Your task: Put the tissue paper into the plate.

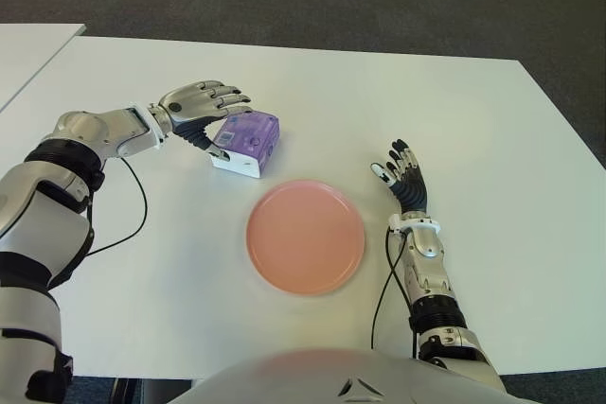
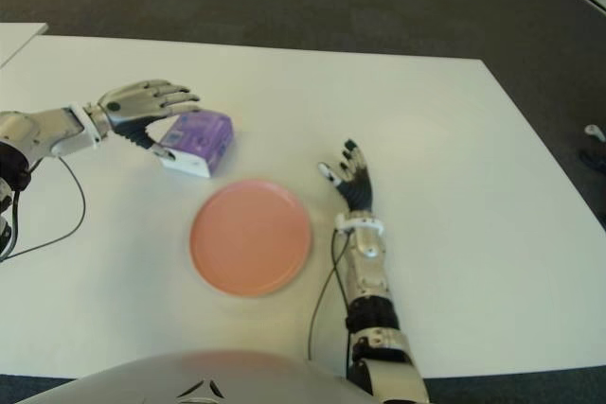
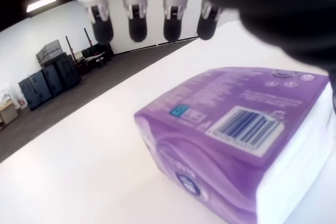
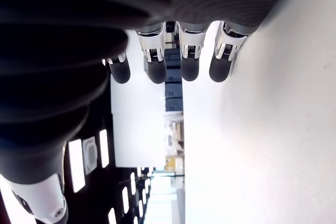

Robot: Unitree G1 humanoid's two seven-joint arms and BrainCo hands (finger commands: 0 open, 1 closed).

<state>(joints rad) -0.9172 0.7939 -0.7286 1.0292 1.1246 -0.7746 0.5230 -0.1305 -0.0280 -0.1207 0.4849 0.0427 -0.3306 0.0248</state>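
Observation:
A purple and white tissue paper pack (image 1: pixel 248 139) lies on the white table (image 1: pixel 492 139), just beyond the far left rim of a round pink plate (image 1: pixel 306 236) that holds nothing. My left hand (image 1: pixel 216 113) reaches in from the left and stands open at the pack's left end. Its fingers (image 3: pixel 137 24) stretch out above the pack (image 3: pixel 231 145) without closing on it, and the thumb hangs by the pack's near left corner. My right hand (image 1: pixel 402 177) shows open to the right of the plate, its fingers (image 4: pixel 157 69) straight and holding nothing.
A black cable (image 1: pixel 133 215) loops on the table below my left forearm, and another (image 1: pixel 383 290) runs beside my right forearm. A second white table (image 1: pixel 28 49) stands at the far left. Dark carpet lies past the table's far and right edges.

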